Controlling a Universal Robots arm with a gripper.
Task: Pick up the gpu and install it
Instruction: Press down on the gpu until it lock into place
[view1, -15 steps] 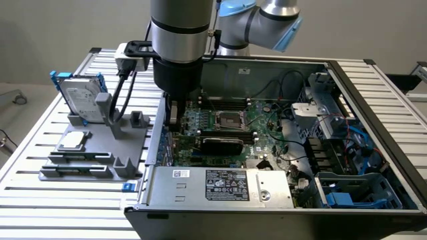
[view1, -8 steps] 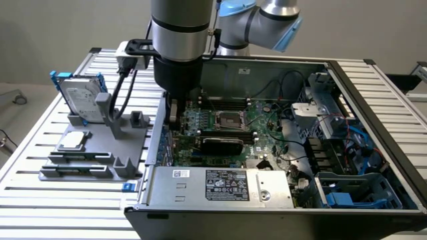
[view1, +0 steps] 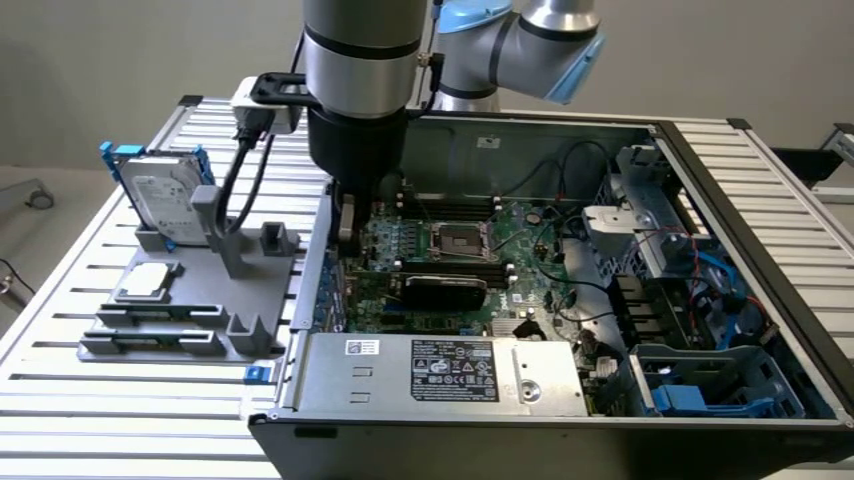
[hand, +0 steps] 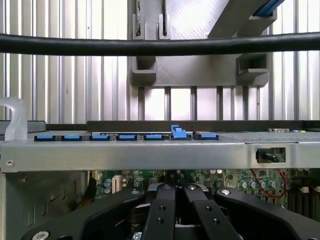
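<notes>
Now end effector closed, inside computer case; gpu seated on motherboard; hard drive outside.

Ribbed silver aluminium table top: bare metal, satin sheen. Grey moulded plastic holder tray: matt. Silver metal hard drive with blue plastic edge frame: smooth, white paper label. Small square silver CPU chip: brushed metal. Open black-and-grey sheet-metal computer case: dull painted steel. Green circuit motherboard: glossy. Black plastic gripper: matt, shiny screw heads. Thick black rubbery cable: smooth, semi-gloss.
</notes>
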